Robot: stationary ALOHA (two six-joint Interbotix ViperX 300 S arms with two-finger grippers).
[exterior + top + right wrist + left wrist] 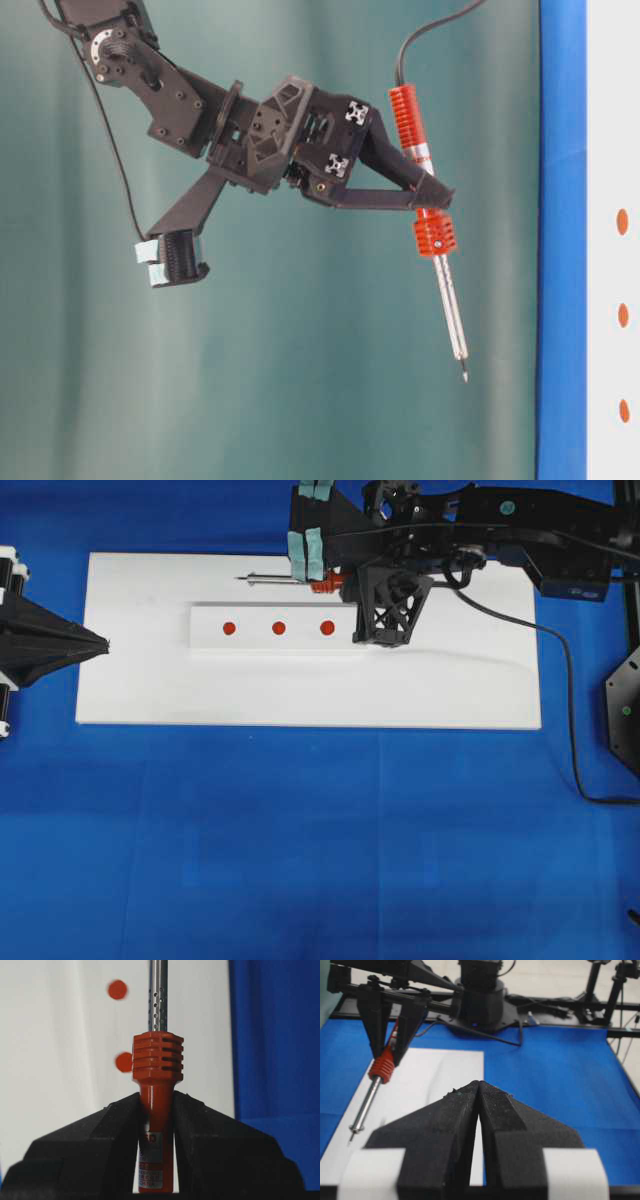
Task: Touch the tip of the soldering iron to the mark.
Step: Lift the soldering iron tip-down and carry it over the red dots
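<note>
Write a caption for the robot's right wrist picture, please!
Right pincer grips the soldering iron above the white block.

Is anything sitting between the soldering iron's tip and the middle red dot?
No. In the overhead view, only bare white board separates the soldering iron tip from the mark; the right claw holds the iron.

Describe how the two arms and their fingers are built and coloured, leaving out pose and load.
Both arms are matte black. The right arm has boxy links with visible screws, a lattice-braced bracket and a thin black cable along it. Its fingers are plain black, and its wrist camera mount carries pale teal strips. The left gripper has two black, rough-textured wedge-shaped fingers, with white tape bands near the camera.
</note>
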